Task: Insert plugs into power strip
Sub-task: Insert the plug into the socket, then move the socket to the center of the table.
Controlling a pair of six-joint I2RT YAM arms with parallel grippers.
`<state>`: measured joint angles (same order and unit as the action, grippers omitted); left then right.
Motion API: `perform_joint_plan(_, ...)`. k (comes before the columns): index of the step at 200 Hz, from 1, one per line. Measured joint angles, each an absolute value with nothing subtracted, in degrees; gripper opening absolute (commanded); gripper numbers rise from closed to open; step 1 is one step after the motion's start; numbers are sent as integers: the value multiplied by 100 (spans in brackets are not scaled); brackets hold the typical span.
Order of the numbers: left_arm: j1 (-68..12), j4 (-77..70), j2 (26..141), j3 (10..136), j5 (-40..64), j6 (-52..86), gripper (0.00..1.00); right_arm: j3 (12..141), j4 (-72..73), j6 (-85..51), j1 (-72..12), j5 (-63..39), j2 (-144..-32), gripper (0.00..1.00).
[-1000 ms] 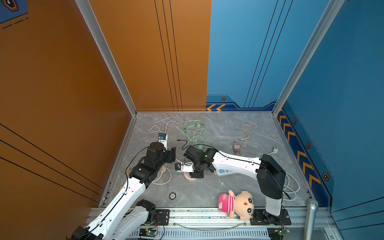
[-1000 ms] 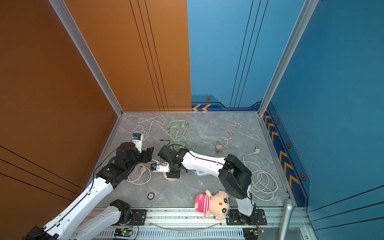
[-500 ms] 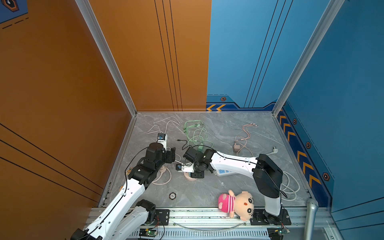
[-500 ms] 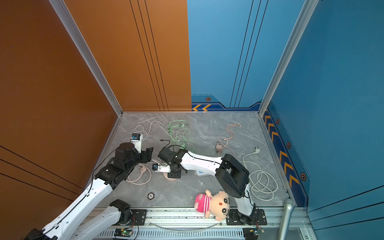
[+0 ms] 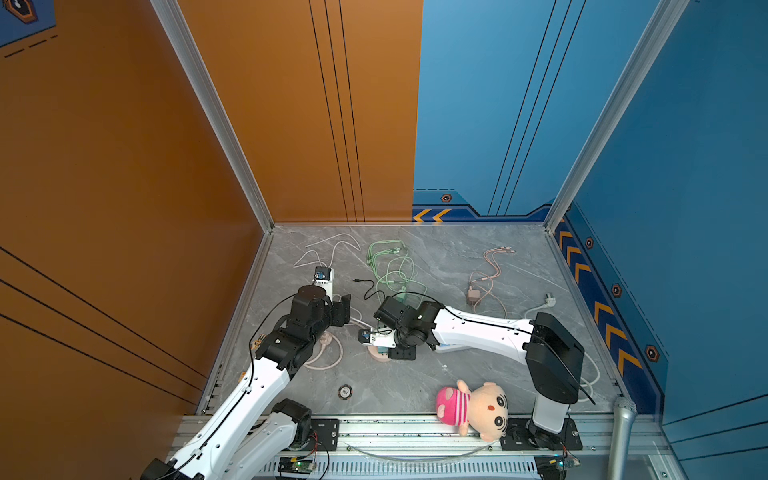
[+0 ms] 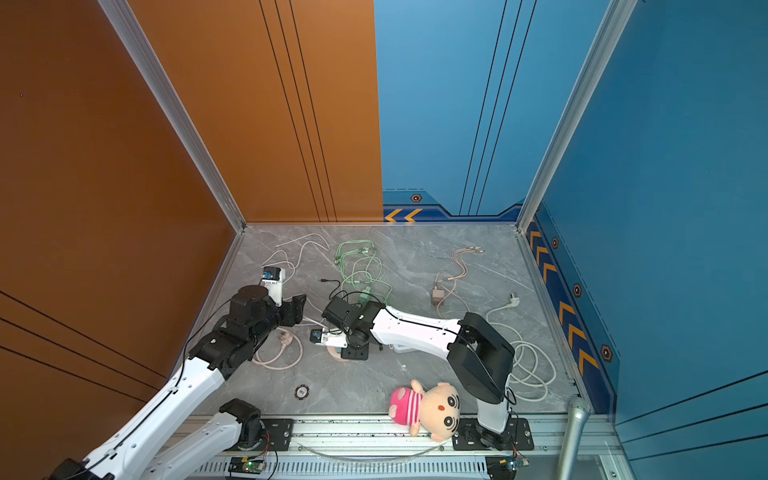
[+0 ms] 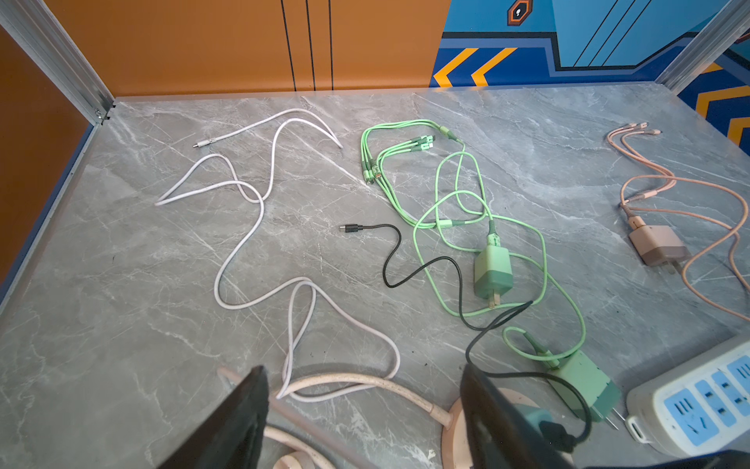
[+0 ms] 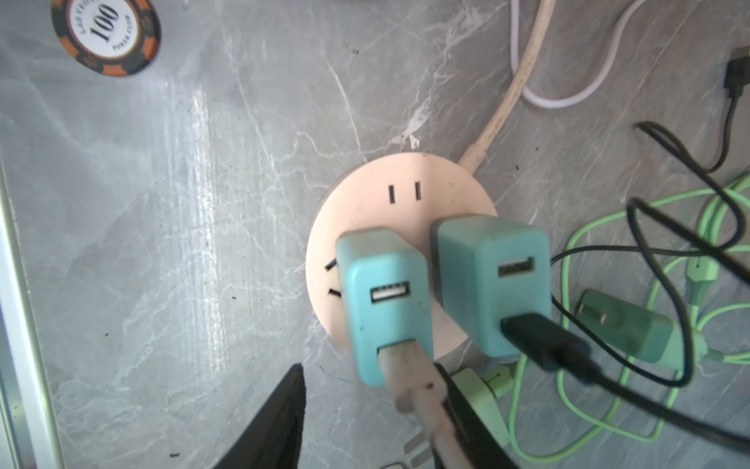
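Jaws of our right gripper (image 8: 369,367) stand parted and released; we see nothing pinched between them, one finger (image 8: 280,414) clear over the open table (image 8: 182,243) and the other tucked behind a pale cable (image 8: 406,377); just ahead of the fingertips lies the round pink power strip (image 8: 365,191), flat on the grey marble; two teal-blue plugs stand seated in it, side by side and nearly touching; the nearer teal plug (image 8: 381,300) trails that pale cable back between the fingers; the farther teal plug (image 8: 491,280) carries a black cable (image 8: 544,345); beyond both, a pair of bare slots (image 8: 406,193) shows on the strip; our left gripper (image 7: 363,368) hangs with its fingers spread wide, holding nothing, above a thick beige cord (image 7: 365,383); close by one of its fingers the near mint green plug (image 7: 584,381) lies on its side between the pink strip and a white power strip (image 7: 645,400) with blue sockets; well ahead of that gripper the far mint green plug (image 7: 493,272) lies loose among its green cable; farther off to the same side the pale pink plug (image 7: 657,245) rests on the table, unplugged.
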<state>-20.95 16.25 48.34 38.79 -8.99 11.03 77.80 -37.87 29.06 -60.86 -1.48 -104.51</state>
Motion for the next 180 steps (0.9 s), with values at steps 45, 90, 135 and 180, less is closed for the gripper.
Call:
perform_joint_plan(45, -2095, 1837, 4871, 4097, -899, 1125, 74, 7299, -3819, 2681, -6025, -110, -9885, 53)
perform_joint_plan(90, -2095, 2154, 4930, 4530, -899, 1190, 72, 7091, -3752, 2388, -5415, -357, -9461, 49)
perform_joint_plan(135, -2095, 2357, 5151, 4925, -873, 1415, 61, 6816, -3162, 1922, -4836, -744, -9421, 0)
perform_joint_plan(180, -2082, 2434, 5315, 5109, -875, 1564, 46, 6823, -3037, 1785, -5037, -690, -9848, 0)
